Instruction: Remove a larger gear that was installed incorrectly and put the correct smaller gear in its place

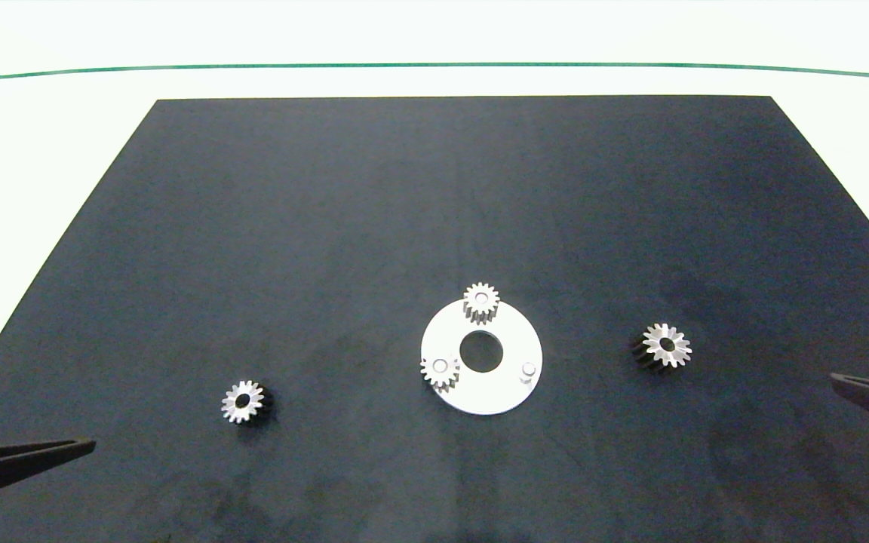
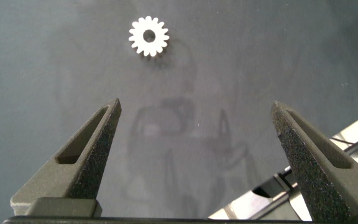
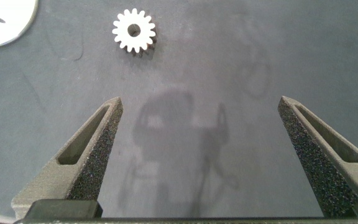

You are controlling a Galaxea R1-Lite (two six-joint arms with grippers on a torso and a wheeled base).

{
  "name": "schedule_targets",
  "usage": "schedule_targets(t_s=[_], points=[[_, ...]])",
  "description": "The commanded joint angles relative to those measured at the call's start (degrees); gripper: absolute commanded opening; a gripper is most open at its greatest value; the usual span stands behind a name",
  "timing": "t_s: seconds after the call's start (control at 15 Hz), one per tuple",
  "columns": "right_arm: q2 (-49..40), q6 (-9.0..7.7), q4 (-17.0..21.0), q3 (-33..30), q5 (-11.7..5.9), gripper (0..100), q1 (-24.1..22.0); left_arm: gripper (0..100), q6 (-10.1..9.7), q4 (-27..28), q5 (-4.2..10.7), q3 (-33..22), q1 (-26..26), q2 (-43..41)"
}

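Two gears sit on pegs of the white disc (image 1: 506, 396) near the middle of the mat; its third peg (image 1: 529, 369) stands bare. Larger gear (image 1: 664, 346) lies toward the right edge, smaller gear (image 1: 243, 401) toward the left. Left claw (image 2: 194, 158) and right claw (image 3: 199, 155) hang wide open, empty.

head camera looks down; wrist cameras face mat (image 1: 434, 188) closely.

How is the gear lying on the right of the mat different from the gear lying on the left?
The right gear looks a bit wider, with longer, pointier teeth; the left gear is smaller, with short blunt teeth. The right gear's middle hole looks smaller; the left gear's looks bigger. Both are silver and lie loose on the dark mat, off the white disc.
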Motion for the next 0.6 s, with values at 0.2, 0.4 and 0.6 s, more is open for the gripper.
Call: schedule_targets(t_s=[0.2,0.4,0.6], points=[[-5.6,-0.01,0.3,0.1,-0.04,100,-1.3,100,0.06,-13.7,-0.03,3.6,0.1,12.9],[-5.6,0.08,0.4,0.2,-0.04,100,-1.3,100,0.50,-17.8,0.05,4.7,0.5,15.8],[-5.7,0.08,0.3,0.4,0.04,100,-1.3,100,0.77,-20.2,0.14,4.8,2.1,19.5]])
